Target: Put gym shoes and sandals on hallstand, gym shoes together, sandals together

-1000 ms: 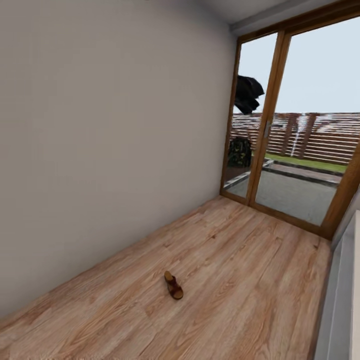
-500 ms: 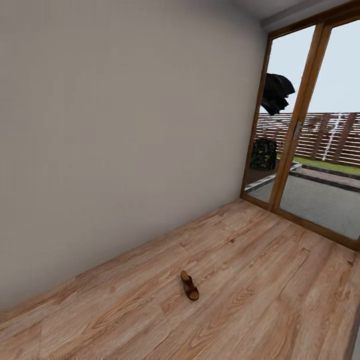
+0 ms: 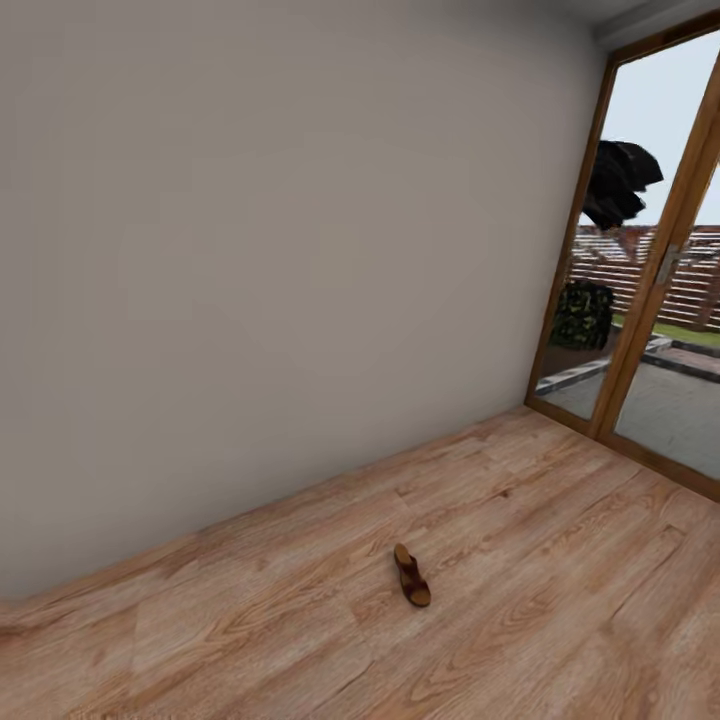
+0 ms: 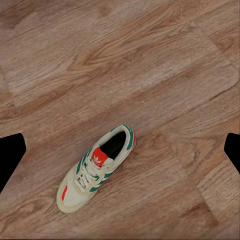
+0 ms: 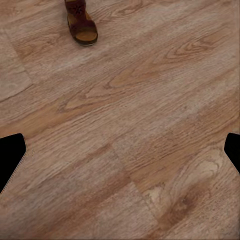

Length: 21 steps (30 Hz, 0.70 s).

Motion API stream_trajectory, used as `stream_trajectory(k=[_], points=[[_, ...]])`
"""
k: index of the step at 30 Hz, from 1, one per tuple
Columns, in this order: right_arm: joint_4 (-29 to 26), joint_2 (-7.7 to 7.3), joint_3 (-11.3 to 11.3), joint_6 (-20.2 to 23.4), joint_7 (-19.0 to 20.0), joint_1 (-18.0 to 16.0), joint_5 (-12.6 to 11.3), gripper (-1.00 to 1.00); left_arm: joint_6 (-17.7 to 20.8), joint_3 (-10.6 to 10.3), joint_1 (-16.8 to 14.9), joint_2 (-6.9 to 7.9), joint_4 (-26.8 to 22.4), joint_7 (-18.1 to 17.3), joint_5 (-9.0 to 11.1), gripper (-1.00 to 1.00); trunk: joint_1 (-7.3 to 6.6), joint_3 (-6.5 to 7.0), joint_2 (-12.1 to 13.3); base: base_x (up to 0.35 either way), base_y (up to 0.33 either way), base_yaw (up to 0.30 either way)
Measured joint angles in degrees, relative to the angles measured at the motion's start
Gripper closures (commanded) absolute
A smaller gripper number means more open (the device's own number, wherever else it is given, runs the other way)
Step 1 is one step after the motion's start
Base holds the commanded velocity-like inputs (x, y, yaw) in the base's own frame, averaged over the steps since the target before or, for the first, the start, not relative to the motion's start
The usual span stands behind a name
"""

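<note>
On the corridor floor (image 4: 165, 60), one gym shoe (image 4: 97, 167), no legible branding; both grippers' states indeterminable.

One dark-brown sandal (image 3: 411, 575) lay flat on the wood-grain corridor floor (image 3: 560, 560), well apart from the wall, and the right wrist view caught a brown sandal (image 5: 81, 23) on the planks too. A single off-white gym shoe (image 4: 97, 169), green-striped with red tongue patch, sat upright on the floor, opening up.

No readable text, gym shoe (image 4: 98, 169) tongue bears a red patch — mark illegible
</note>
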Motion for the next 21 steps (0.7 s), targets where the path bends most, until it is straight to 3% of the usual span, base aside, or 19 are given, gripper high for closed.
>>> stream_trajectory(k=[12, 21], points=[[0.0, -0.02, 0.0, 0.0, 0.0, 0.0, 0.0, -1.0, 0.0, 0.0, 0.0, 0.0, 0.0, 0.0, 0.0, -1.0, -0.01, 0.0, 0.0, 0.008, 0.0, 0.277], [0.0, -0.01, 0.0, 0.0, 0.0, 0.0, 0.0, -1.0, 0.0, 0.0, 0.0, 0.0, 0.0, 0.0, 0.0, -1.0, -0.02, 0.0, 0.0, 0.146, -0.074, 0.277]])
